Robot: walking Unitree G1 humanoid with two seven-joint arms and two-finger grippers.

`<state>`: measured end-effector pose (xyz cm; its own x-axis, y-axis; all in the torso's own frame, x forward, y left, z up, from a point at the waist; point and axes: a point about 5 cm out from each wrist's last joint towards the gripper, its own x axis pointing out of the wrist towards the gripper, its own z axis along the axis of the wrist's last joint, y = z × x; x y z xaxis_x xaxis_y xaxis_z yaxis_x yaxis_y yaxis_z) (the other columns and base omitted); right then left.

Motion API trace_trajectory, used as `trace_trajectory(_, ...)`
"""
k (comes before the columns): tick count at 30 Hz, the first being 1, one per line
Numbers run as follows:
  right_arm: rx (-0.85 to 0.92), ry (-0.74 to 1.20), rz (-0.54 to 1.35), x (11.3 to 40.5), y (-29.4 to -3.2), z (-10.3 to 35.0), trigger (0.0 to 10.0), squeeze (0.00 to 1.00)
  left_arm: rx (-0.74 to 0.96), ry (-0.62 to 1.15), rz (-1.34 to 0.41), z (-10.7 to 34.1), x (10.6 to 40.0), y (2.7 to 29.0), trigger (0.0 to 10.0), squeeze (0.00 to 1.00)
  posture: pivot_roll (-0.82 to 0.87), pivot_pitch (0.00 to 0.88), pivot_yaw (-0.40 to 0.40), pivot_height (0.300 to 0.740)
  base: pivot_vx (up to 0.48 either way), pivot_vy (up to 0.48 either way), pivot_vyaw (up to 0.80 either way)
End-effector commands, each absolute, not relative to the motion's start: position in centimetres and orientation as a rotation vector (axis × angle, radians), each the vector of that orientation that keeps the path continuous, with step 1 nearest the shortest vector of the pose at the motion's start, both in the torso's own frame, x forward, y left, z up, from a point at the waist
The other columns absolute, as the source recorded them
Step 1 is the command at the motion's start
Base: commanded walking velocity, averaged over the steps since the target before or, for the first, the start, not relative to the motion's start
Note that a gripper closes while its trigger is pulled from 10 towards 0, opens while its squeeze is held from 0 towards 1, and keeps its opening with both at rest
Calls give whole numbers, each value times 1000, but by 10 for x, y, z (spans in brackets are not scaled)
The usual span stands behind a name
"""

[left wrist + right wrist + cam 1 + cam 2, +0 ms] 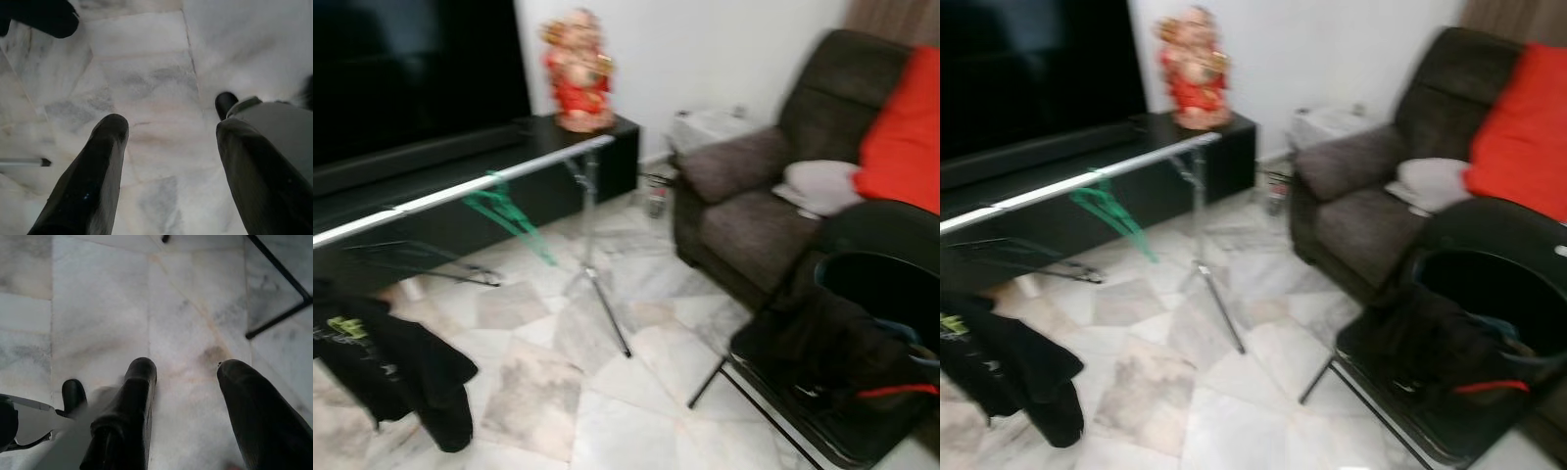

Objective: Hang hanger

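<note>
A green hanger hangs from the silver rail of a clothes rack, near the rail's middle. A black garment with a green print hangs lower at the left end. My left gripper hangs open over the marble floor, nothing between its fingers. My right gripper is open too, pointing down at bare floor tiles. The head views are blurred.
A black chair piled with dark clothes stands at the right, with a dark sofa and red cushion behind it. A black TV cabinet carries a red figurine. The rack's tripod leg stands on the open marble floor.
</note>
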<state>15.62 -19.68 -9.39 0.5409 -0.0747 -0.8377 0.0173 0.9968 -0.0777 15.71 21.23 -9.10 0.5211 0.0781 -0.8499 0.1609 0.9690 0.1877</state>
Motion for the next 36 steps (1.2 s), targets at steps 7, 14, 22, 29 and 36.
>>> trace_trajectory(7,-67,1002,-59,155,-199,-94,10000,0,239,1061,-35,-94,148,215,10000,0,-62,0,47,740,0,-69,-788)
trace_trajectory(14,-67,998,-58,156,-199,-94,10000,0,205,1067,-2,-95,144,222,10000,0,-59,0,45,740,0,0,-787)
trace_trajectory(22,-64,980,-58,158,-199,-93,10000,0,203,1062,-13,-94,147,218,10000,0,-58,0,45,740,145,0,-120)
trace_trajectory(29,-60,976,-62,159,-199,-92,10000,0,195,1050,-21,-94,152,212,10000,0,-58,0,45,740,341,0,0)
trace_trajectory(36,-61,977,-62,159,-199,-92,10000,0,198,1050,-23,-93,153,213,10000,0,-57,0,45,740,344,0,0)
